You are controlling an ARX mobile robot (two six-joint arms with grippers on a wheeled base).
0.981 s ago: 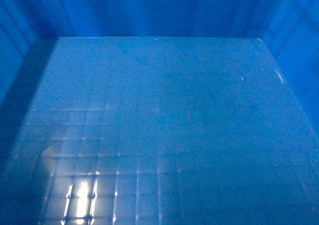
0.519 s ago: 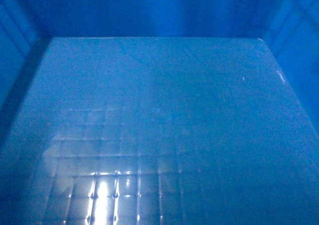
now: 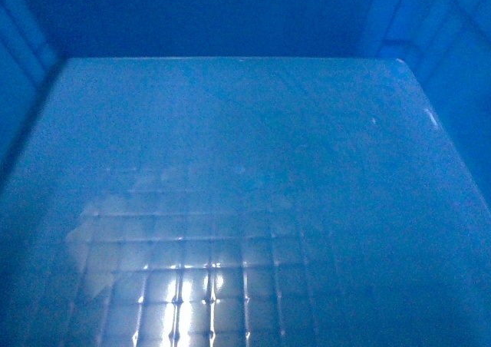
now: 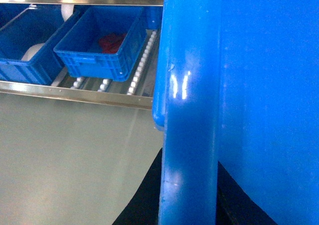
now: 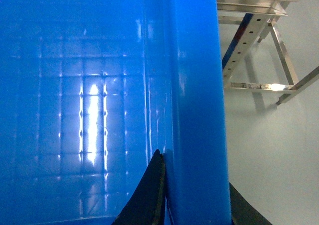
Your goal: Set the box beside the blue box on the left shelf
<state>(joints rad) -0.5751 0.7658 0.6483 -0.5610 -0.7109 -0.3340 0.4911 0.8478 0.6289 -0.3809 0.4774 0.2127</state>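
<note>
Two grippers clamp the blue crate (image 3: pixel 245 170) by opposite walls: the left gripper (image 4: pixel 189 205) pinches a thick ribbed side wall, and the right gripper (image 5: pixel 194 200) straddles the other wall with one dark finger (image 5: pixel 152 195) inside. The crate's grid-patterned floor fills the head view. Ahead on the left, the roller shelf (image 4: pixel 142 68) carries a smaller blue bin (image 4: pixel 99 43) holding something red (image 4: pixel 112 42), with bare rollers beside it.

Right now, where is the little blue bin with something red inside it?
In the left wrist view, the small blue bin sits upper left on the roller shelf, between another blue bin on its left and the big blue crate filling the right.
</note>
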